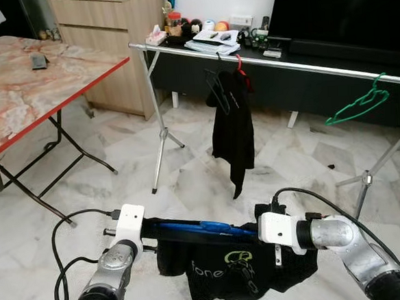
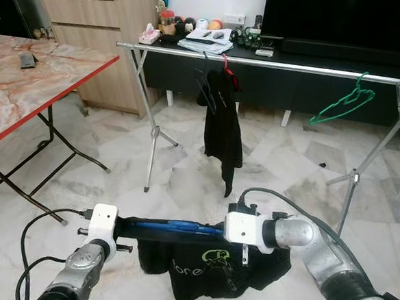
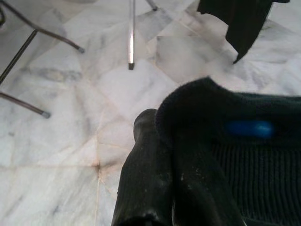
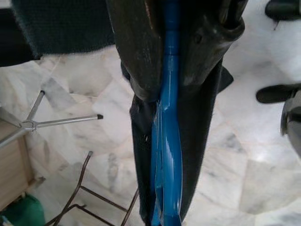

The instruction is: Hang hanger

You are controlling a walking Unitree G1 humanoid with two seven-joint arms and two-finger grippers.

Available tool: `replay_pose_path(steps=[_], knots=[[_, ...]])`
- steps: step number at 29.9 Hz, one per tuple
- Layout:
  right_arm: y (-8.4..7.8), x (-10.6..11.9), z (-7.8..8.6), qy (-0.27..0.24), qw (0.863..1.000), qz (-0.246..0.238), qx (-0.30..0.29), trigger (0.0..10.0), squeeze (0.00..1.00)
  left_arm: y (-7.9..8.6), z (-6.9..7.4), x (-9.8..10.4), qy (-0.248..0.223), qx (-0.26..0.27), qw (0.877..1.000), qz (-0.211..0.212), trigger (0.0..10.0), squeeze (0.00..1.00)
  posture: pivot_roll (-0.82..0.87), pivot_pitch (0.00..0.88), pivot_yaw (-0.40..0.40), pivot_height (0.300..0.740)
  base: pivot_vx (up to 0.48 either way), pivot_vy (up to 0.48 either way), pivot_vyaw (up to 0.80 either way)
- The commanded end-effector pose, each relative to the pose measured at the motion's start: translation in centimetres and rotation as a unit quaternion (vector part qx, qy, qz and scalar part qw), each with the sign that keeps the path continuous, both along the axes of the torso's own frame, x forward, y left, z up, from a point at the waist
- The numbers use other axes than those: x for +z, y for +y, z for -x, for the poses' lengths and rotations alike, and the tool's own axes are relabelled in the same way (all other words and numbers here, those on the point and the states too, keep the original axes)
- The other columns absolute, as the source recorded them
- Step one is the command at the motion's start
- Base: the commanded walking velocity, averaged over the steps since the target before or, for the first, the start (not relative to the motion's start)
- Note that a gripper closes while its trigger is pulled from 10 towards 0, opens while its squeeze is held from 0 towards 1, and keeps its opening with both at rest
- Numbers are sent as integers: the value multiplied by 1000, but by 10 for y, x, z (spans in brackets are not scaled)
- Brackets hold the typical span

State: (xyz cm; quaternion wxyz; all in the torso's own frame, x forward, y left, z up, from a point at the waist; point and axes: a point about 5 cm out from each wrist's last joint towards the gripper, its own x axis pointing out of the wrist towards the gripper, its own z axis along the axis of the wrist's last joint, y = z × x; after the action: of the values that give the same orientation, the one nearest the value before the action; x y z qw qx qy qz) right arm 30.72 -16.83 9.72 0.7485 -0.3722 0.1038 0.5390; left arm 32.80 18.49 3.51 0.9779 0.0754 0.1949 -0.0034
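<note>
Left eye view: a blue hanger (image 1: 192, 227) carrying a black garment (image 1: 229, 268) with a green logo is held level, low in front of the robot, between both arms. The left gripper (image 1: 151, 230) holds one end, the right gripper (image 1: 250, 230) the other. Beyond them stands a metal clothes rail (image 1: 276, 61) on tripod legs, well apart from the held hanger. On the rail hang a dark hanger with a black garment (image 1: 231, 130) and, further towards the robot's right, an empty green hanger (image 1: 358, 106). To the left is a folding surface (image 1: 17, 94) with a marble-pattern top and red edge. Behind the rail, a dark TV console (image 1: 305, 81) carries small items.

Right eye view: the same arrangement; the blue hanger (image 2: 171, 226) spans the gap between the two white wrist housings.

Left wrist view: one black finger (image 3: 146, 179) lies against the knitted black fabric (image 3: 235, 155), with a blue patch of the hanger showing through. Whether the left gripper is clamped cannot be told. Marble floor (image 3: 61, 117) lies below.

Right wrist view: the right gripper's fingers (image 4: 136, 47) are clamped on the blue hanger bar (image 4: 168, 141), fabric draped at both sides.
</note>
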Motion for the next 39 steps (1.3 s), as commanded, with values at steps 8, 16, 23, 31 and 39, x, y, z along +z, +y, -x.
replay_pose_path(steps=[8, 16, 23, 31, 39], knots=[[-55, -14, 17, 46, 991, 114, -49, 10000, 0, 40, 8, 0, -6, 129, 991, 15, 0, 0, -33, 66, -53, 740, 0, 0, 0], [-46, 7, 9, 32, 995, -7, -90, 10000, 0, 11, 13, -16, 38, 28, 998, 30, 0, 0, -34, 66, -51, 740, 0, 0, 0], [-47, -2, 11, 44, 994, 20, -93, 10000, 0, -1, 14, -18, 45, -14, 998, 36, 0, 0, -29, 65, -50, 740, 0, 0, 0], [-51, -15, 12, 55, 990, 67, -115, 10000, 0, -7, 14, -18, 50, -61, 997, 28, 0, 0, -26, 67, -49, 740, 0, 0, 0], [-27, 6, -13, -4, 973, -104, -207, 10000, 0, -15, 15, -20, 55, -76, 995, 38, 0, 0, -29, 66, -52, 740, 0, 0, 0]])
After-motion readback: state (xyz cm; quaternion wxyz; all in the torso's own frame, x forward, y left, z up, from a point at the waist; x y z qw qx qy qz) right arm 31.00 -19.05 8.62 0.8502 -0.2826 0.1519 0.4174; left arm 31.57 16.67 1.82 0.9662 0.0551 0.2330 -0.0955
